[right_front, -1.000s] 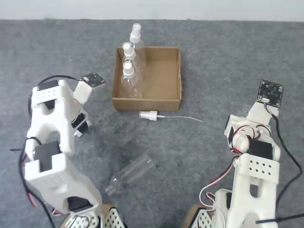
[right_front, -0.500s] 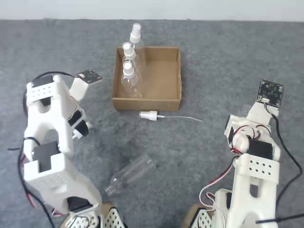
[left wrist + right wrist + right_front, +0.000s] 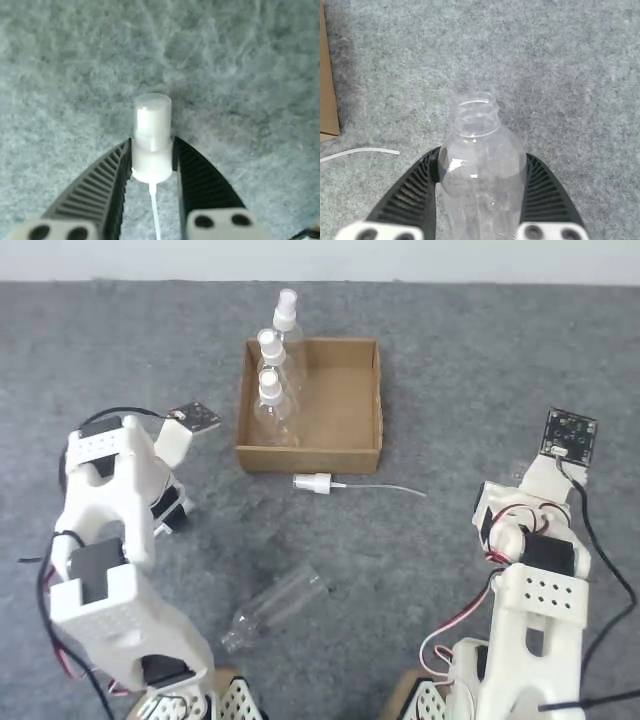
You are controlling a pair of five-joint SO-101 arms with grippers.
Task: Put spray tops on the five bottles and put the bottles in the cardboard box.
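My left gripper (image 3: 151,160) is closing on a white spray top (image 3: 151,135), whose thin tube runs back between the fingers, just above the grey carpet. My right gripper (image 3: 482,160) is shut on a clear bottle (image 3: 481,165) with an open neck. In the high view the left arm (image 3: 105,490) stands left of the cardboard box (image 3: 345,455) and the right arm (image 3: 530,540) at the right. Three capped bottles (image 3: 270,390) stand along the box's left side. A loose spray top (image 3: 313,482) lies in front of the box. A capless bottle (image 3: 275,608) lies on its side nearer me.
The loose top's thin tube (image 3: 385,488) trails right across the carpet, and its end (image 3: 360,151) lies near the box corner (image 3: 327,75) in the right wrist view. The right half of the box floor (image 3: 345,400) is bare.
The left arm's wrist swung a little to the left and then back toward the near side. The right arm, the box and the loose parts have not moved.
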